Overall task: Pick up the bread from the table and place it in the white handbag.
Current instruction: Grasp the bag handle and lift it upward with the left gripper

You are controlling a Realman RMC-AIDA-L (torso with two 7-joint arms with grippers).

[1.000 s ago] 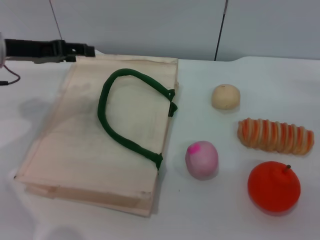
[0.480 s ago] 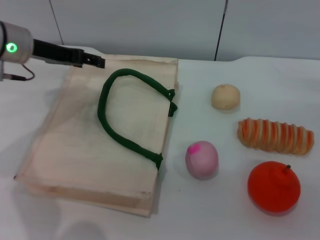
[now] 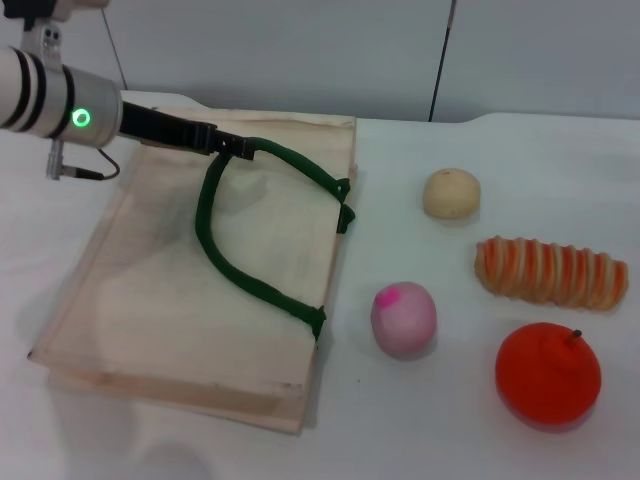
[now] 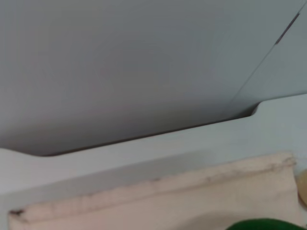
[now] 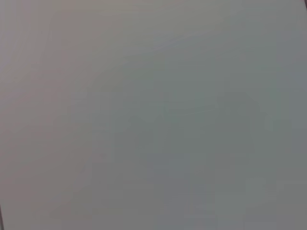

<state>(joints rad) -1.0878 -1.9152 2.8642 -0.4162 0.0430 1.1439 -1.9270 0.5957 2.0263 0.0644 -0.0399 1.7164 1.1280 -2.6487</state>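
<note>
The bread (image 3: pixel 551 272), a ridged loaf with orange and cream stripes, lies on the white table (image 3: pixel 420 430) at the right. The white handbag (image 3: pixel 150 280) lies flat at the left, with its dark green handle (image 3: pixel 240 270) looped on top. My left gripper (image 3: pixel 232 146) reaches in from the upper left and its tip is at the far end of the green handle, far from the bread. The left wrist view shows the bag's far edge (image 4: pixel 168 201) and a bit of the green handle (image 4: pixel 264 225). My right gripper is out of view.
A small round beige bun (image 3: pixel 451 193) sits behind the bread. A pink-topped ball (image 3: pixel 403 319) lies between bag and bread. An orange fruit (image 3: pixel 547 374) sits in front of the bread. A grey wall stands behind the table.
My left arm has swung in from the far left and moved right along the bag's far edge, reaching the green handle's far end. Nothing else has moved.
</note>
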